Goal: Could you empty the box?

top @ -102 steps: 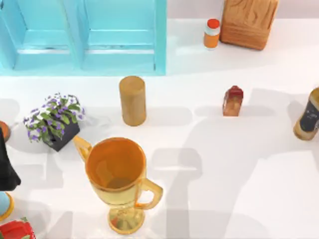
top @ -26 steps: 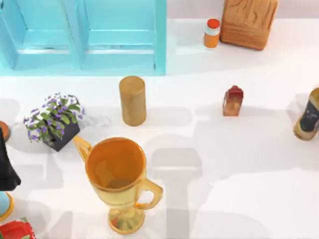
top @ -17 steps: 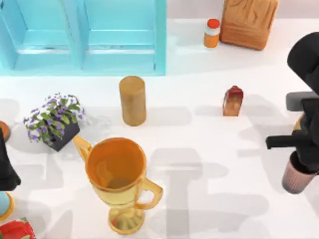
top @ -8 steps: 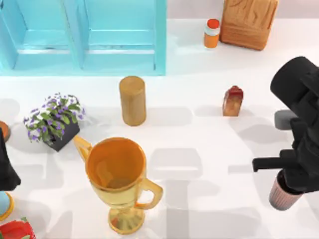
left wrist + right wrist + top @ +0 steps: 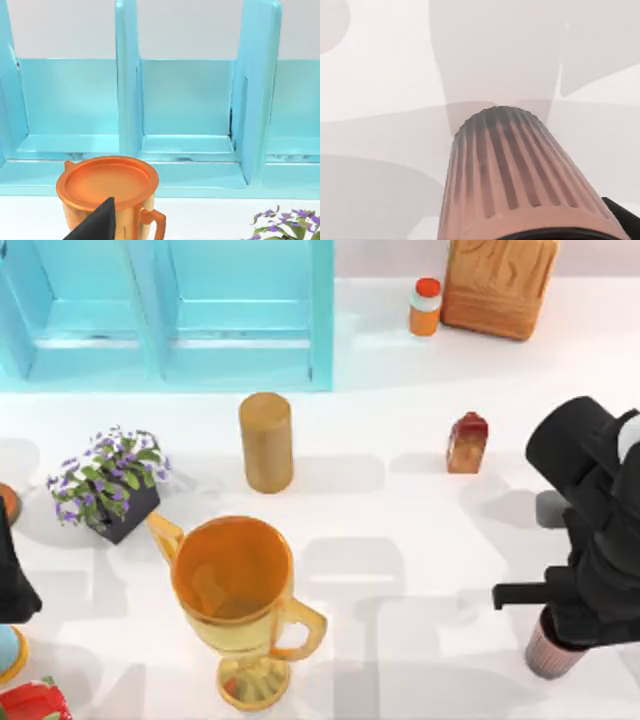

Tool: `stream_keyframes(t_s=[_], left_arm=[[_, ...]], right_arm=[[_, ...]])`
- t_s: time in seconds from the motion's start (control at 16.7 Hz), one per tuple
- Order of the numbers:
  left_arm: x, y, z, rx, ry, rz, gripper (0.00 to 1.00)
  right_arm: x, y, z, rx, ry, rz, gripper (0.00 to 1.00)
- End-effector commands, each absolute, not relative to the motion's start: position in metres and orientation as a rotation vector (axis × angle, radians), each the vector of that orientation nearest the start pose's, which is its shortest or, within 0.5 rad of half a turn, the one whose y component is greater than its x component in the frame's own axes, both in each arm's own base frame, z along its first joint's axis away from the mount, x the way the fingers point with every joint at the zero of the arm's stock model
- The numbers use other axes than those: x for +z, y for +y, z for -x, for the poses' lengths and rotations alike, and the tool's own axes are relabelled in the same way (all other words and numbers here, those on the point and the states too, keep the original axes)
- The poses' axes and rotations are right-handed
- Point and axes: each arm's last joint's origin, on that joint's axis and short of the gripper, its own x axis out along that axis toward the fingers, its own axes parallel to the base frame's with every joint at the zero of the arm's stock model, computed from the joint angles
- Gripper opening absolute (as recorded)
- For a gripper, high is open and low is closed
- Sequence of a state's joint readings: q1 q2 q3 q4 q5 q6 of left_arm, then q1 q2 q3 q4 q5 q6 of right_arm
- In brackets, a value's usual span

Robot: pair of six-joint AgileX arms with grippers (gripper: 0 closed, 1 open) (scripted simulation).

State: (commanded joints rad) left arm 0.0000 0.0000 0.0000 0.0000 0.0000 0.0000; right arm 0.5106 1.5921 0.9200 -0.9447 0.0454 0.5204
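At four o'clock on the desk (image 5: 440,540), the right hand (image 5: 585,625) grips the ribbed cup (image 5: 548,652), base pointing down. Left hand (image 5: 12,580) sits parked at nine o'clock; I cannot tell its grip. Farther off, at eleven o'clock, stands the blue shelf (image 5: 170,315).

Pink ribbed cup (image 5: 546,655), orange-gold trophy (image 5: 235,595), turquoise shelf (image 5: 170,310), purple flowers (image 5: 105,475).
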Motion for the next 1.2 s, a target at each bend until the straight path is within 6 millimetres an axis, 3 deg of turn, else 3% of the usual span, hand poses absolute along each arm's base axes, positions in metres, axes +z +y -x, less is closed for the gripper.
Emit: stream_keyframes(t_s=[0.3, 1.08, 1.2], left_arm=[[0.1600, -0.0012, -0.1057, 0.000, 0.000, 0.000, 1.00], [0.1600, -0.0012, -0.1057, 0.000, 0.000, 0.000, 1.00], [0.1600, -0.0012, -0.1057, 0.000, 0.000, 0.000, 1.00]], right_arm=[[0.1557, 0.1249, -0.2229, -0.057, 1.590, 0.043, 0.00], [0.1557, 0.1249, -0.2229, -0.057, 1.590, 0.043, 0.98], [0.1557, 0.1249, -0.2229, -0.057, 1.590, 0.043, 1.00]])
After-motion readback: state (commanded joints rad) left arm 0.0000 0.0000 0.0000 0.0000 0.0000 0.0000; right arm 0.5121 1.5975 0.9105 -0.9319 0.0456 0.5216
